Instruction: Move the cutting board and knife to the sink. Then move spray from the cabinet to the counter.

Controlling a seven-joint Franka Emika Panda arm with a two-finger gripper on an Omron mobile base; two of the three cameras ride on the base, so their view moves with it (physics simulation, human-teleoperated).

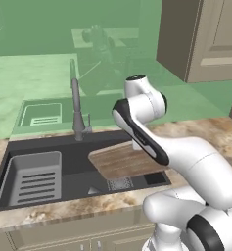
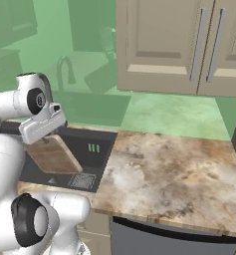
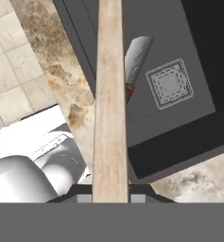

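Fingers clamped on the edge of the cutting board (image 3: 110,94), held above the sink (image 1: 63,147) — over its right half, near the square drain (image 3: 168,84). Knife (image 3: 134,61) lying on the basin floor, beside the drain.

Light-brown plank-grained cutting board (image 1: 123,160), dark grey sink (image 1: 68,152), grey-bladed knife (image 3: 135,59), beige-brown marbled counter (image 2: 179,169), beige cabinet (image 2: 159,45).

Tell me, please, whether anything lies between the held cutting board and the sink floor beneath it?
Yes. The knife already lies on the sink floor beside the drain, under the cutting board that the pincer holds edge-on; nothing else is visible below.
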